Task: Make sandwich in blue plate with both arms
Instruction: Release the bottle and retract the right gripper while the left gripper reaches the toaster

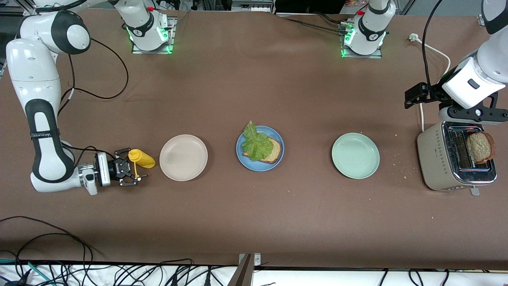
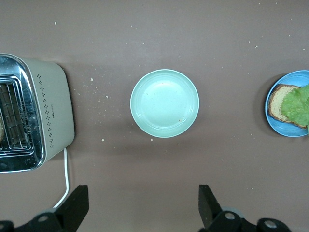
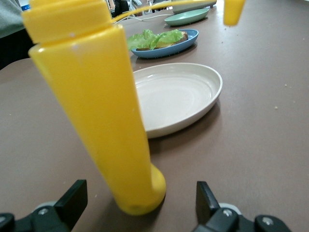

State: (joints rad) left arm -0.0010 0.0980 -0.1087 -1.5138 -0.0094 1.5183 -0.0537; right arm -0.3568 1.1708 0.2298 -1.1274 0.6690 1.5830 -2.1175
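The blue plate (image 1: 278, 161) sits mid-table with one slice of brown bread (image 1: 274, 152) and a ruffled lettuce leaf (image 1: 256, 143) on top of it. A second bread slice (image 1: 480, 147) sticks up out of the toaster (image 1: 444, 167). My left gripper (image 2: 143, 205) hangs open and empty, high over the table between the toaster and the pale green plate (image 2: 164, 103). At its own end of the table my right gripper (image 1: 133, 169) is low and open. A yellow squeeze bottle (image 3: 101, 111) stands between its fingers, which stand apart from it.
A cream-white plate (image 1: 183, 157) lies beside the yellow bottle (image 1: 142, 158), and the pale green plate (image 1: 355, 155) lies between the blue plate and the toaster. The toaster's white cord (image 1: 436, 51) runs toward the left arm's base. Crumbs dot the cloth near the toaster.
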